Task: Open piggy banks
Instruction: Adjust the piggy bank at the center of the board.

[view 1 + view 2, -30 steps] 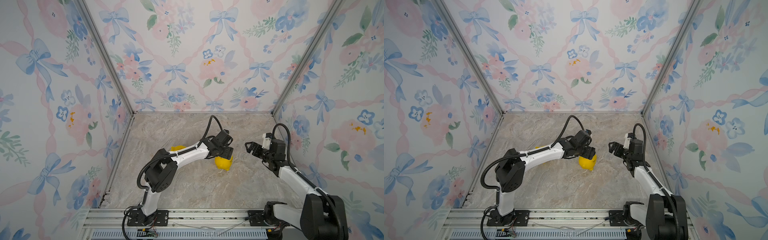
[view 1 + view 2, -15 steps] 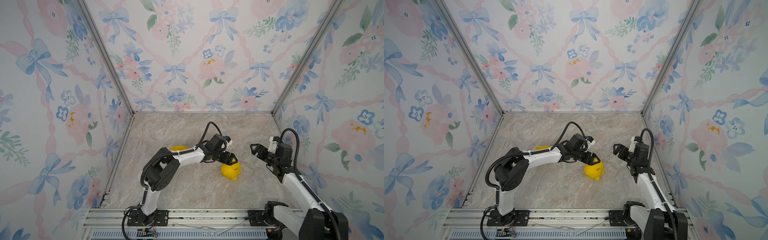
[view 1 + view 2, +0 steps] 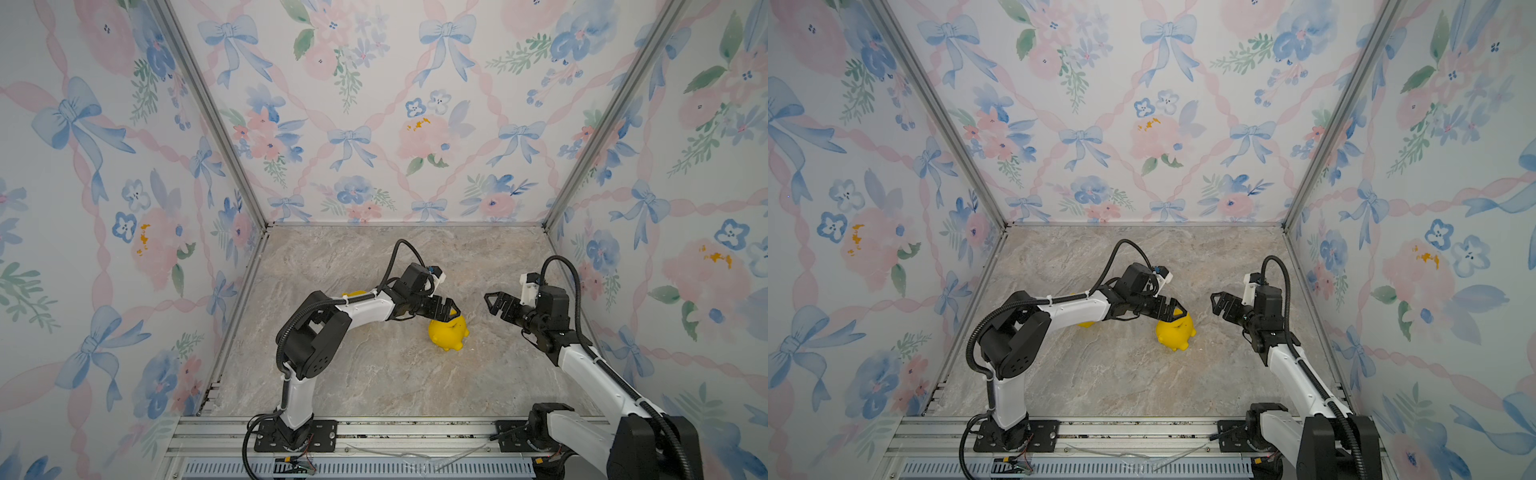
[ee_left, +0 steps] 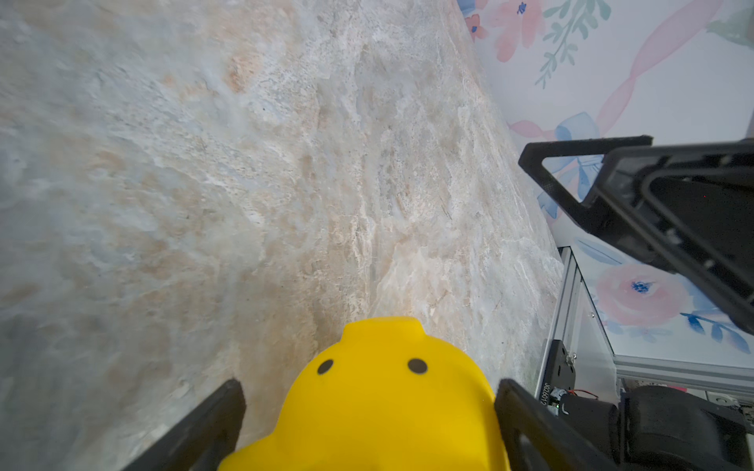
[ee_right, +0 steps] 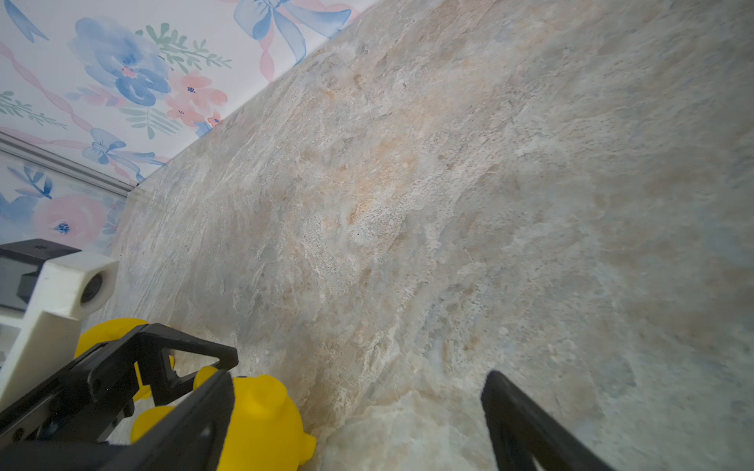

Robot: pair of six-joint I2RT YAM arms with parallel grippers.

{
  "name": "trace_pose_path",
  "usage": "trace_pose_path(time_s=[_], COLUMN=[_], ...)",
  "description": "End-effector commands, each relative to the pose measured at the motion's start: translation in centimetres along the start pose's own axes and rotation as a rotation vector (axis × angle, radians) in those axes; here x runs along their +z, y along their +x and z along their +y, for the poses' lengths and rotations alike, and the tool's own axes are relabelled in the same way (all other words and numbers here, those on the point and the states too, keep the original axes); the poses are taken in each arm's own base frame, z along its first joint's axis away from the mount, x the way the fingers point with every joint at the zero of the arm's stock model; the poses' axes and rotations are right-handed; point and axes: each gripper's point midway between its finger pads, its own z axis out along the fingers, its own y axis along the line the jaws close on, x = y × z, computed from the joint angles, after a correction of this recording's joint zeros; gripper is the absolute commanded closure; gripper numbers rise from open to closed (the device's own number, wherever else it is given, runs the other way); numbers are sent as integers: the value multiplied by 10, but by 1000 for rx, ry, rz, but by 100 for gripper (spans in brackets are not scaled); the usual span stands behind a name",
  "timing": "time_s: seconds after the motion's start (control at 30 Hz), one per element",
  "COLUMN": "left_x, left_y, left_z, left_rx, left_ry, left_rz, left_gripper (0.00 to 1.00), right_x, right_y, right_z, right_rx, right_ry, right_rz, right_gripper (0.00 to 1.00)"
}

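Observation:
One yellow piggy bank (image 3: 449, 334) (image 3: 1175, 332) rests on the marble table near the middle. My left gripper (image 3: 451, 313) (image 3: 1177, 311) is open just above and around its head. In the left wrist view the piggy bank (image 4: 387, 407) sits between the two spread fingers with hardly a gap on either side, eyes facing the camera. A second piggy bank (image 3: 353, 294) (image 5: 104, 330) is mostly hidden behind the left arm. My right gripper (image 3: 490, 304) (image 3: 1214, 303) hangs open and empty to the right of the near piggy bank (image 5: 265, 416).
Floral walls close in the table (image 3: 374, 374) on three sides. An aluminium rail (image 3: 374, 432) with both arm bases runs along the front edge. The right gripper's fingers (image 4: 591, 195) show in the left wrist view, close to the right wall.
My left gripper, shut on the piggy bank a moment ago, carried it down toward the front, and now stands open with the pig resting on the table. The right arm has barely shifted.

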Motion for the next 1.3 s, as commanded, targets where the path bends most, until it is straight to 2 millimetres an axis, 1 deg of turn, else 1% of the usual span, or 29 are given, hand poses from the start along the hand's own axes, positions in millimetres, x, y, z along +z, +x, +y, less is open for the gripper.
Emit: trace_pose_path(time_s=[0.0, 0.2, 0.37, 0.6, 0.7, 0.8, 0.93, 1.0, 1.07, 1.17, 1.27], left_x=[-14, -21, -25, -38, -47, -57, -70, -76, -82, -88, -96], left_y=[-10, -14, -15, -19, -21, -21, -19, -19, -16, -9, -6], left_z=[3, 27, 41, 51, 54, 60, 63, 61, 58, 55, 55], left_rx=[24, -1, -2, 8, 15, 23, 53, 85, 115, 150, 166], left_ry=[-14, -51, -85, -112, -125, -151, -167, -173, -176, -172, -194], left_rz=[-32, -41, -39, -49, -63, -71, -72, -73, -74, -69, -82], left_gripper=[2, 2, 2, 2, 2, 2, 2, 2, 2, 2, 2], right_x=[4, 11, 21, 28, 29, 31, 34, 35, 36, 34, 27], right_y=[-2, 2, 3, 12, 18, 23, 29, 31, 37, 46, 52], right_z=[6, 17, 17, 20, 22, 28, 31, 23, 17, 13, 15], right_rx=[-30, -84, -83, -80, -94, -104, -110, -83, -63, -52, -60], right_ry=[-6, -31, -5, 6, 2, -23, -19, 25, 55, 66, 79], right_rz=[9, 37, 84, 117, 122, 128, 142, 149, 168, 183, 193], right_gripper=[3, 3, 4, 4, 4, 4, 4, 3, 2, 1, 1])
